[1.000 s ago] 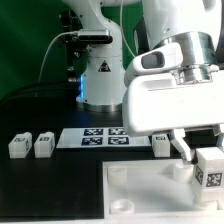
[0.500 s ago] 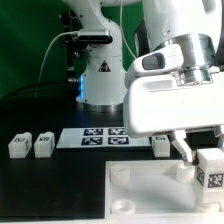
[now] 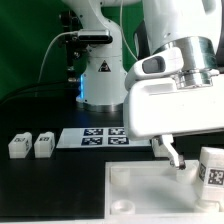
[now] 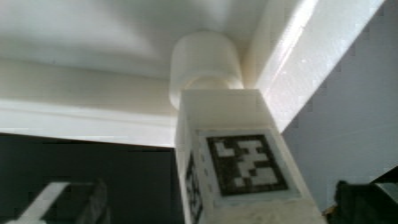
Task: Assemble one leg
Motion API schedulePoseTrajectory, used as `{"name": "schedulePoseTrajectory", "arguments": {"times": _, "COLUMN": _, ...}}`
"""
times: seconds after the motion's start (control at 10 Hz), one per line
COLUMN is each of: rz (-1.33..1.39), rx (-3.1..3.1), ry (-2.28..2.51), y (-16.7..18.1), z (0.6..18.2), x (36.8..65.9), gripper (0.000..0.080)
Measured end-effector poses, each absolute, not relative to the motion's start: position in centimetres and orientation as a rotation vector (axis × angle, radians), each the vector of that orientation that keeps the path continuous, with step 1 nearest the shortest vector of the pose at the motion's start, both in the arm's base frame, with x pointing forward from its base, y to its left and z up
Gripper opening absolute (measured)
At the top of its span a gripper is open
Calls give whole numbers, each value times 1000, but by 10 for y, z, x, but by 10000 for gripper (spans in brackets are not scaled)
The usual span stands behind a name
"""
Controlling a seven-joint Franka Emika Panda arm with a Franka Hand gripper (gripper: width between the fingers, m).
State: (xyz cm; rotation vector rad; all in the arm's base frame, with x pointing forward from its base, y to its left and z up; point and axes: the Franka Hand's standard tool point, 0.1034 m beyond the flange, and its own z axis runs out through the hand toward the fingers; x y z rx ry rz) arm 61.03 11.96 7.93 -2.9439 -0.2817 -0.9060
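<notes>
The leg (image 3: pixel 211 170) stands upright directly below the gripper (image 3: pixel 197 158) at the white panel (image 3: pixel 140 190) corner, long axis vertical — whether the jaws clamp it, I cannot tell.

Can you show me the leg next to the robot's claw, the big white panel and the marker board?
the leg (image 3: pixel 212 170), exterior view, its tagged face.
the white panel (image 3: pixel 155 196), exterior view, its flat top.
the marker board (image 3: pixel 93 138), exterior view, its middle.
</notes>
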Motion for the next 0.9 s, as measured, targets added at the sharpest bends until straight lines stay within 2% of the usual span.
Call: {"name": "schedulePoseTrajectory", "arguments": {"times": 0.9, "rz": -870, "rx": -2951, "ry": -274, "y": 120, "z": 76, "x": 609, "gripper": 648}}
